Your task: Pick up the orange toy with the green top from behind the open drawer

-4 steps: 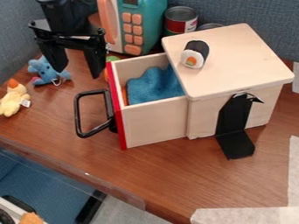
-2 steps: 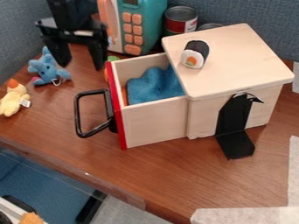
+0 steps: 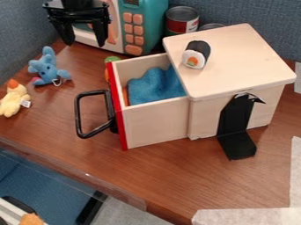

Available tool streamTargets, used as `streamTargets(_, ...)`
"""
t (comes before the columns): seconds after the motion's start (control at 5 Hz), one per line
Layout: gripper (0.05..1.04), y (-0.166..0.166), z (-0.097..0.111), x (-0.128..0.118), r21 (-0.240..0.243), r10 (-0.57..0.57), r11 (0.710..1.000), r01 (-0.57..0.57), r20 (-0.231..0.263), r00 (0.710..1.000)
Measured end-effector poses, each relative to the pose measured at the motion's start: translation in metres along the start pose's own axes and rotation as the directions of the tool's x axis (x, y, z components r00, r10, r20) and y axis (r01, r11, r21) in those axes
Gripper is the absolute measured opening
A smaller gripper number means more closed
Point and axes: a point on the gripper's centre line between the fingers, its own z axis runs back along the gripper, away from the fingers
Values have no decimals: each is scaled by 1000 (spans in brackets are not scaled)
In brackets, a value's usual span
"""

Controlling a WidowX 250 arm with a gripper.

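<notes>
And here's the blue plush toy (image 3: 47, 69), lying by the worktop's (image 3: 159, 176) left edge, toward the far left corner. Above and behind it hangs the gripper (image 3: 86, 44), fingers spread wide, nothing between them, right in front of the teal toy microwave (image 3: 152, 26) at the far edge. Nearer the front along that left edge, there's the yellow plush duck (image 3: 14, 99)! Over to the right, the wooden box (image 3: 206, 118) has its red-fronted drawer (image 3: 154, 125) pulled out leftward, black handle (image 3: 78, 115) outward, blue cloth (image 3: 154, 87) inside. Up top, a toy sushi roll (image 3: 196, 54) sits near the lid's (image 3: 241, 57) left edge, with a can (image 3: 181, 20) behind the box.
</notes>
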Motion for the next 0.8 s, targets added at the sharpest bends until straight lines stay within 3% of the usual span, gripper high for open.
streamTargets(0.2,1000,-15,-32,20,26,-30,999,29,15,999)
streamTargets(0.4,1001,-40,-64,26,38,-70,997,71,-15,997)
streamTargets(0.6,1000,-40,-96,33,67,-76,995,80,-61,995)
streamTargets(0.8,964,-40,-101,33,80,-68,994,74,-73,995)
